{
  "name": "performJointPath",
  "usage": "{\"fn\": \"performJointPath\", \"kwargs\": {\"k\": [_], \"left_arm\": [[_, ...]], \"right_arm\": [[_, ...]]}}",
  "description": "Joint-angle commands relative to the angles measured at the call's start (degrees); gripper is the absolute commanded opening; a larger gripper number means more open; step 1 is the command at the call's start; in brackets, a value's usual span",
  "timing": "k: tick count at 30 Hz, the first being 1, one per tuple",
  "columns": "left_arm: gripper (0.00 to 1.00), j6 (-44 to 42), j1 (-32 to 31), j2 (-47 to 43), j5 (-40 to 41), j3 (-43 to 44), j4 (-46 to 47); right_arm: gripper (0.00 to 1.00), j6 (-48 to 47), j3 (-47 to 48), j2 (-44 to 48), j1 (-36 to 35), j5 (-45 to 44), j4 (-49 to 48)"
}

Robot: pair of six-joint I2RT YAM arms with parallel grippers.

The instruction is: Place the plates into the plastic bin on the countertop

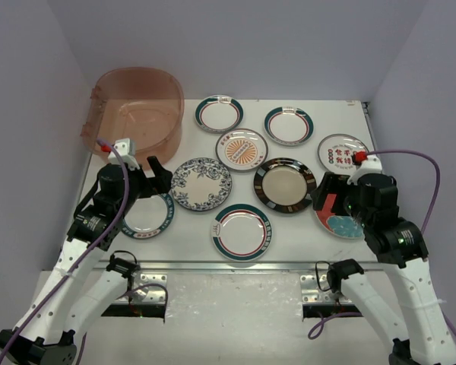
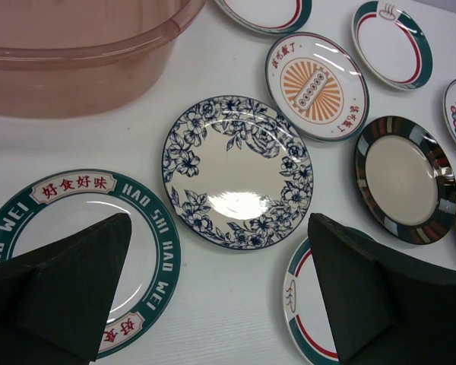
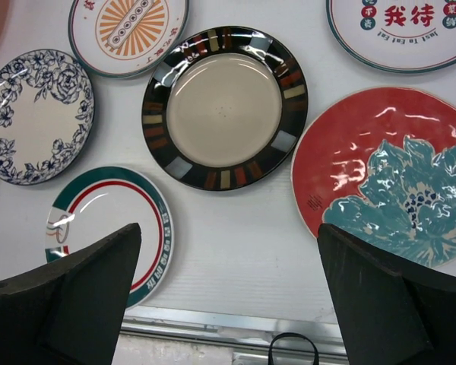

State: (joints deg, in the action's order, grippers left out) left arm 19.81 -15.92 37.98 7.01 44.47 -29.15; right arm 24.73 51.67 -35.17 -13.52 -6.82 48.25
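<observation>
The pinkish plastic bin [image 1: 137,110] stands at the back left of the white countertop [image 1: 190,236] and shows no plates inside; it also shows in the left wrist view [image 2: 76,61]. Several plates lie flat on the countertop: blue floral [image 1: 201,183], black-gold [image 1: 284,185], orange sunburst [image 1: 242,149], red-character [image 1: 340,150], three green-and-red rimmed ones [image 1: 242,232], a teal "HAO WEI" plate [image 1: 148,215] and a red-teal one [image 1: 346,222]. My left gripper [image 1: 158,176] is open and empty above the teal plate [image 2: 76,228]. My right gripper [image 1: 327,199] is open and empty beside the red-teal plate [image 3: 395,175].
A metal front rail [image 1: 228,266] runs along the near edge of the countertop. Pale walls close in the left, back and right sides. Purple cables [image 1: 425,163] trail from both wrists.
</observation>
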Motion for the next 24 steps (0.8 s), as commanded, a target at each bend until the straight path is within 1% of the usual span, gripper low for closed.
{"fn": "performJointPath", "kwargs": {"k": [1, 3, 4, 5, 6, 9, 11, 13, 14, 15, 18, 22, 24], "left_arm": [[1.00, 0.31, 0.10, -0.36, 0.99, 0.27, 2.34], [1.00, 0.22, 0.10, -0.18, 0.90, 0.09, 2.61], [1.00, 0.05, 0.11, 0.17, 0.81, -0.08, 2.95], [1.00, -0.01, 0.23, 0.61, 0.81, -0.02, 3.02], [1.00, -0.04, 0.39, 0.78, 0.71, 0.00, 3.04], [1.00, -0.16, 1.18, 2.04, 0.17, 0.00, 3.10], [1.00, -0.21, 1.73, 2.10, -0.08, 0.07, 3.17], [1.00, -0.30, 2.38, 1.85, 0.02, 0.09, 3.13], [1.00, -0.28, 2.56, 1.56, 0.28, 0.05, 3.11], [1.00, -0.23, 2.75, 1.13, 0.66, -0.05, 3.06], [1.00, -0.13, 2.83, 0.33, 1.22, -0.11, 2.97], [1.00, -0.17, 2.83, 0.48, 0.73, -0.35, 3.26], [1.00, -0.25, 2.87, 1.42, 0.04, -0.35, 3.43]], "right_arm": [[0.99, 0.76, -1.85, 0.45, 0.16, 4.47, -6.27], [0.99, 0.68, -3.37, 0.54, 0.25, 10.02, -9.67], [0.99, 1.14, -5.54, 0.44, 0.25, 16.77, -14.19], [0.99, 2.70, -7.30, -0.05, 0.25, 20.68, -18.21], [0.99, 4.44, -8.57, -0.95, 0.25, 22.18, -21.33], [0.99, 9.18, -11.20, -9.18, -0.10, 32.45, -31.73], [0.99, 10.61, -10.13, -19.13, -3.83, 31.82, -36.64], [0.99, 10.08, -7.32, -27.97, -8.02, 27.16, -38.87], [0.99, 10.53, -5.16, -32.72, -9.57, 26.32, -39.41], [0.99, 11.72, -2.39, -38.69, -10.92, 26.08, -40.08], [0.98, 13.23, 2.13, -50.27, -12.59, 25.54, -43.04], [0.95, 13.50, 6.21, -59.17, -15.87, 23.22, -45.66], [0.90, 14.41, 7.37, -62.92, -16.53, 22.52, -47.44]]}}
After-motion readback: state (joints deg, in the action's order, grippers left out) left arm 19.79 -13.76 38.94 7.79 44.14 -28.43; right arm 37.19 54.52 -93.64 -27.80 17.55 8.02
